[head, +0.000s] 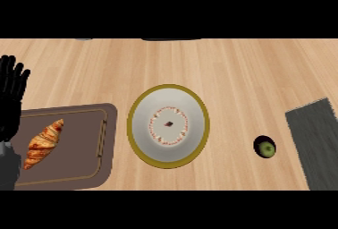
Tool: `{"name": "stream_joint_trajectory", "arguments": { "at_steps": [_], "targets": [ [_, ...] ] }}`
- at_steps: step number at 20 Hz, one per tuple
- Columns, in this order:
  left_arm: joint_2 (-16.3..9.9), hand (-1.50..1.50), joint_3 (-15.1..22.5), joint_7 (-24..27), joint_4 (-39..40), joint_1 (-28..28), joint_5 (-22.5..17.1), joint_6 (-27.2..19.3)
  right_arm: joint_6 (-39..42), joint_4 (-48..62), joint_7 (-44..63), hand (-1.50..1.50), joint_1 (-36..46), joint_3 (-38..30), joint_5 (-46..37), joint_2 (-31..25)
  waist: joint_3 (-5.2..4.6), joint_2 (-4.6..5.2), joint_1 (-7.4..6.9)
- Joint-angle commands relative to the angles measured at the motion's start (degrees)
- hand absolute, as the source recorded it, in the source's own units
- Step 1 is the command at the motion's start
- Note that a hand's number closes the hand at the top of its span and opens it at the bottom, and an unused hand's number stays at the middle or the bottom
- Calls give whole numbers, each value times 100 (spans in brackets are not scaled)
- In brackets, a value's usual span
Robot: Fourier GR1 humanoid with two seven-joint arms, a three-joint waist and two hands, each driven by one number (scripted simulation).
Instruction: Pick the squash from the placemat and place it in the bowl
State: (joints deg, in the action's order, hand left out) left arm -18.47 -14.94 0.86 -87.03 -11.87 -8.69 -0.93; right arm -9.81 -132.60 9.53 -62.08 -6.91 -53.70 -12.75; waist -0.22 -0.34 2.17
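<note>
Coming in at the near edge, far to the left of the bowl [155,103]: a grey forearm [6,166], overlapping the near left corner of a brown tray [79,134]. Lying flat on the light wooden desk [251,71], this tray, just left of the bowl and not touching it. Resting on the tray's left half, a croissant [43,143], tilting with its near end pointing away from the bowl and its far end leaning toward it.

Sitting right of the bowl, level with its near half: the squash [266,148], small, round and green with a dark rim round it, lying on the bare desk. Not touching the bowl, and lying just off the left edge of the grey placemat [317,143]. Stretching further right of the bowl, that placemat, running out of view at the right edge.

Standing at the middle of the desk, the bowl itself, white inside with a gold rim, showing a ring of reddish marks and a dark speck at its centre.

Showing further back, far left of the bowl, beyond the tray's far left corner: the left hand [13,89], black, fingers [8,67] straight and released, pointing away, grasping nothing.
</note>
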Motion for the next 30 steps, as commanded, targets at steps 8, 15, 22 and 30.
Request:
{"name": "stream_joint_trajectory", "arguments": {
  "at_steps": [8,15,22,30],
  "targets": [
    [-70,0,-43,-13,50,-27,17,31,-166,-2219,-475,150,-521,910,414,180,-19,31,-59],
    [35,0,177,-167,-54,-287,136,-75,13,-2319,-95,150,162,2027,81,241,-21,99,-223],
    [168,0,381,-208,-128,-354,130,0,385,-1995,959,150,1232,2858,-631,489,-35,143,-447],
    [83,0,285,-40,243,-585,131,61,1291,-906,2498,150,3330,3502,-1233,876,-38,176,-547]
  ]
}}
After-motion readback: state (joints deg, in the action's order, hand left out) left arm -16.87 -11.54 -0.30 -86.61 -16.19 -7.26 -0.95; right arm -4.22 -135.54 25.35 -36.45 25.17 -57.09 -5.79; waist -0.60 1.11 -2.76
